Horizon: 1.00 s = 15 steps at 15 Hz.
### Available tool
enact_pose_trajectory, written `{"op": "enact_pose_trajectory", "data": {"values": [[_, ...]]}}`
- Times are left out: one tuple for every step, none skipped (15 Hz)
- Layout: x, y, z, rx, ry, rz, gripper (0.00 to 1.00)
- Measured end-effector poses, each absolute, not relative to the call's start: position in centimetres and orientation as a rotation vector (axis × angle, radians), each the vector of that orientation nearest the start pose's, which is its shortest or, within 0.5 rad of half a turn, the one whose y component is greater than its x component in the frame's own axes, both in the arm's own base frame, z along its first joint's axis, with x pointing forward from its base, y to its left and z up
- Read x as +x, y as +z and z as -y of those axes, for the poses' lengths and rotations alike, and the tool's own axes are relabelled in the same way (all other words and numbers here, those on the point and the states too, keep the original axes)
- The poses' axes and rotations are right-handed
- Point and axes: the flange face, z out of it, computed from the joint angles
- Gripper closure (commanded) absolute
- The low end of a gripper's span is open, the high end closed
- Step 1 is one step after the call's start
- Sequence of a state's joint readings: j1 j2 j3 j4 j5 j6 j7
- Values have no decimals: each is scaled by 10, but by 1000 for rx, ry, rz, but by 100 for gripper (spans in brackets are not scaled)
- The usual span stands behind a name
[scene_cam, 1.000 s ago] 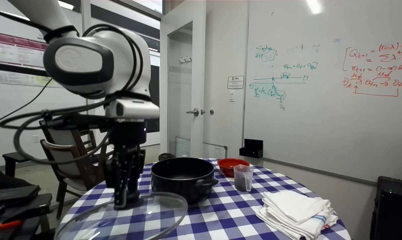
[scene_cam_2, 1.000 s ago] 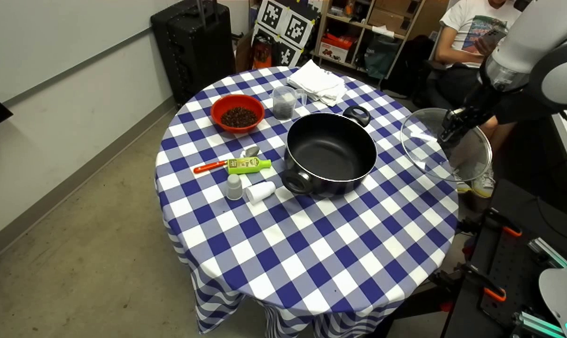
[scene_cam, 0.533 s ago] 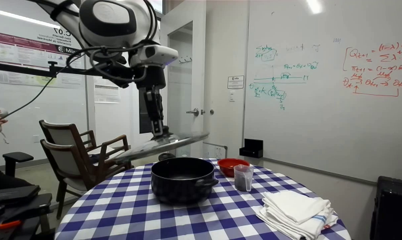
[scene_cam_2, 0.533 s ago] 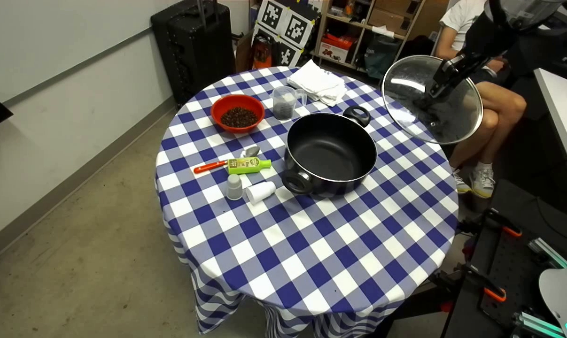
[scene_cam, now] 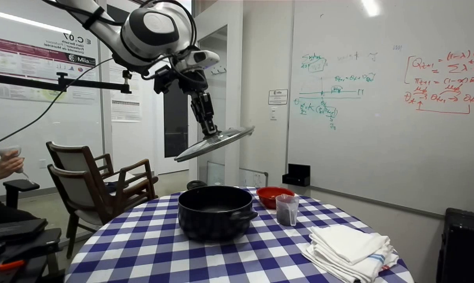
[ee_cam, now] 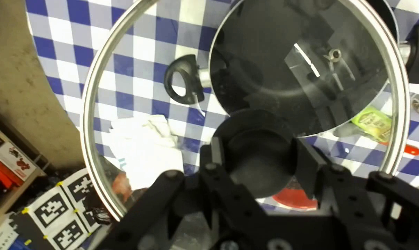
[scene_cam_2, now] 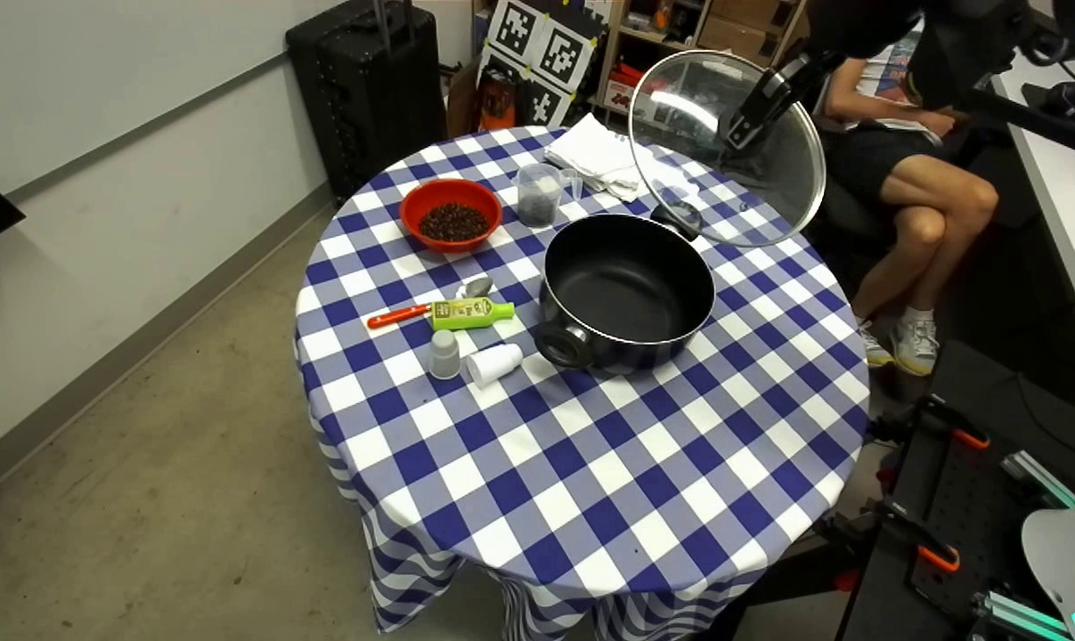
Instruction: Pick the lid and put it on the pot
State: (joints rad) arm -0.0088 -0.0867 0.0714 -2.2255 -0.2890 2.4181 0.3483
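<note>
My gripper point(scene_cam: 210, 132) is shut on the dark knob of the glass lid point(scene_cam: 197, 150) and holds it in the air, tilted. In an exterior view the lid hangs well above the black pot point(scene_cam: 215, 222), apart from it. In an exterior view the lid point(scene_cam_2: 693, 107) is up and to the right of the open pot point(scene_cam_2: 626, 289), overlapping one pot handle. In the wrist view both fingers of the gripper point(ee_cam: 260, 152) stand on either side of the knob point(ee_cam: 261, 170). The lid's metal rim point(ee_cam: 91, 114) frames much of the pot, which shows through the glass.
A red bowl point(scene_cam_2: 452, 246) with dark contents, a clear measuring cup point(scene_cam_2: 537, 200) and folded white towels point(scene_cam: 348, 249) stand near the pot. A green bottle point(scene_cam_2: 466, 313), a red-handled utensil point(scene_cam_2: 399, 316), a grey shaker point(scene_cam_2: 444, 356) and a white cup point(scene_cam_2: 494, 364) lie beyond. A person point(scene_cam_2: 929, 187) sits beside the table.
My gripper has lifted the lid from low beside the pot and carried it higher and across towards the pot. The lid is now more tilted. The pot has not moved.
</note>
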Motion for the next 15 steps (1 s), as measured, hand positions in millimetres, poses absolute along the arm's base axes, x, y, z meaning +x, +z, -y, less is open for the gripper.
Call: {"op": "enact_pose_trajectory", "data": {"values": [[543,435,-42,-3243,-543,-99,74],[549,429,-50,-3221,-557,-49,74],[555,422,-57,-3197,-566,-5,74],[559,414,-64,-3170,-567,33,74],[562,406,-70,-3146,-563,67,74],[565,397,-76,-3121,-553,96,74],[567,388,-80,-3102,-538,120,74],[569,380,-83,-3085,-520,139,74],[570,372,-84,-3071,-501,153,74],[571,364,-85,-3061,-480,167,74],[571,358,-84,-3055,-462,180,74],[572,352,-83,-3051,-445,195,74],[572,347,-83,-3049,-432,209,74],[573,343,-82,-3048,-420,220,74],[573,339,-81,-3047,-410,227,74]]}}
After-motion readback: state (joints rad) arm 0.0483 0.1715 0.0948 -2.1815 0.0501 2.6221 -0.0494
